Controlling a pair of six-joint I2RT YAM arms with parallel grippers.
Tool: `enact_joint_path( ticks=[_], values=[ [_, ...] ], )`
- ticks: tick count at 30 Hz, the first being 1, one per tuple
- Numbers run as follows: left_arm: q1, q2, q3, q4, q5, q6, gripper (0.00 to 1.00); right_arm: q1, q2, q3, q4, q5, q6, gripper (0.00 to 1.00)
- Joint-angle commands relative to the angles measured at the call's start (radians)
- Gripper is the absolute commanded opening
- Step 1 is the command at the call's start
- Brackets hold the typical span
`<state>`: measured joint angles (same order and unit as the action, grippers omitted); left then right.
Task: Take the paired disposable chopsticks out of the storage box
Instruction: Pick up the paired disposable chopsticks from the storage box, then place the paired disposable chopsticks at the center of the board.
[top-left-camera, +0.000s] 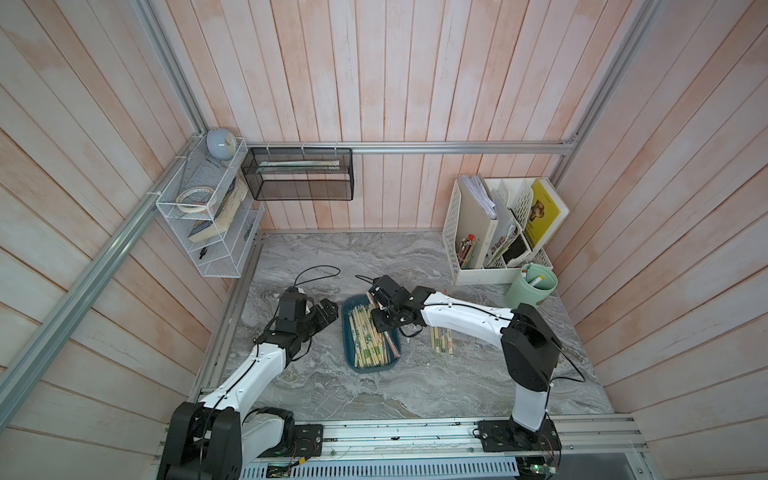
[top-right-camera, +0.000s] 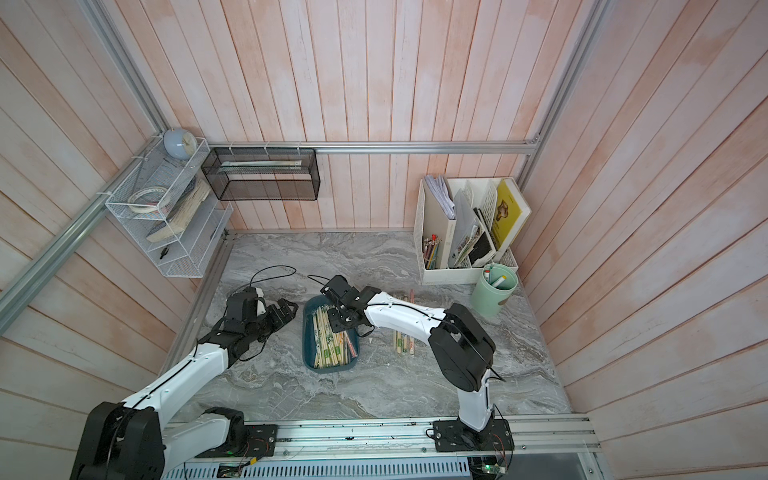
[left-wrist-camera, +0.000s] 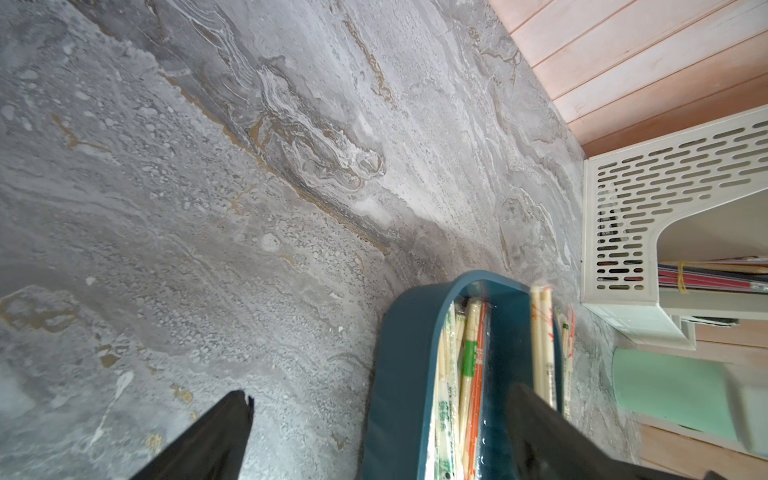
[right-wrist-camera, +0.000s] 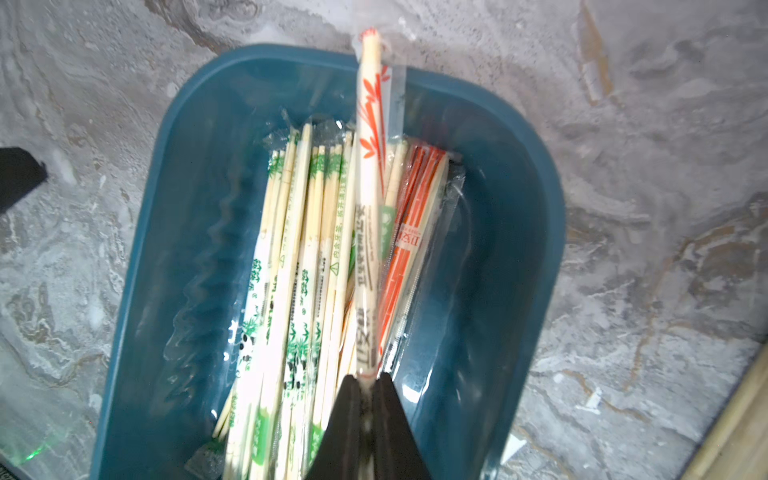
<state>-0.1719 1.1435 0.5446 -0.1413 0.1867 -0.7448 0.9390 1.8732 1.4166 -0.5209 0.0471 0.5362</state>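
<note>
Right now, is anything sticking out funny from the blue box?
Yes. One chopstick pair with orange marks pokes out past the storage box rim, raised above the other pairs. It is not spilled: the right gripper is shut around its middle, holding it.

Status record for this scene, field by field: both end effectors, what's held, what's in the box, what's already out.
right end effector: shut on one chopstick pair in an orange-printed sleeve
held pair position: over the storage box, far end past its rim
left end effector: open, holding nothing, near the box's side
in box: many sleeved pairs, green and red print
out of box: loose pairs lying on the table, on the right arm's side of the box
</note>
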Motion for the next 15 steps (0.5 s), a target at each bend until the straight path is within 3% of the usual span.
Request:
enact_joint_path(
  ticks=[1,15],
  values=[
    [0.003,-0.001,0.003,0.019,0.020,0.004,1.00,-0.029,-0.061,-0.026,0.020,0.014,0.039,0.05],
    [-0.020,0.017,0.034,0.015,0.024,-0.006,1.00,-0.179,-0.196,-0.300,0.131,0.075,0.148,0.05]
  ],
)
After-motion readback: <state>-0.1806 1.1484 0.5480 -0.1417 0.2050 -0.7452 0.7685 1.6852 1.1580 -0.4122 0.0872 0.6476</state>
